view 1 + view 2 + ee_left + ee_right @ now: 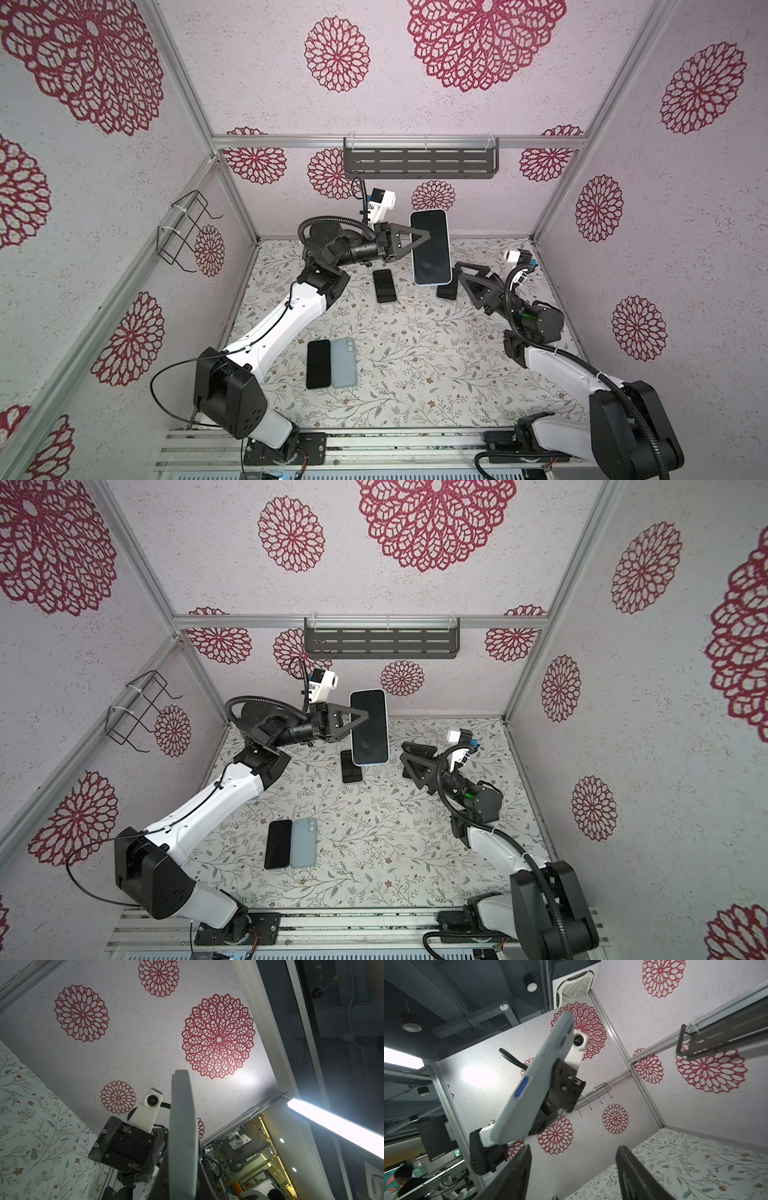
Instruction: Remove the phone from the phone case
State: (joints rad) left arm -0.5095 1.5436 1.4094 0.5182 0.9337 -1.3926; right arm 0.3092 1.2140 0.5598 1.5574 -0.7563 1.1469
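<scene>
Phone (431,249), dark screen facing up in both top views, sits seated in pale blue phone case (533,1088). It is held aloft over the far half of the floral table (415,374), about 12 o'clock from the middle.

Left gripper (426,237) is clamped across it from 9 o'clock, one finger on the glass. Right gripper (459,273) is spread wide with nothing in it, just off the phone's 4 o'clock corner and not touching.

Judgement:
- Phone is stiff and light, its glass slick and breakable.
- Case looks soft and should flex.
- Best hold is the case lip at a free corner, peeled away from there.

Loose black phone (383,286) lies on the table at 8 o'clock.
</scene>
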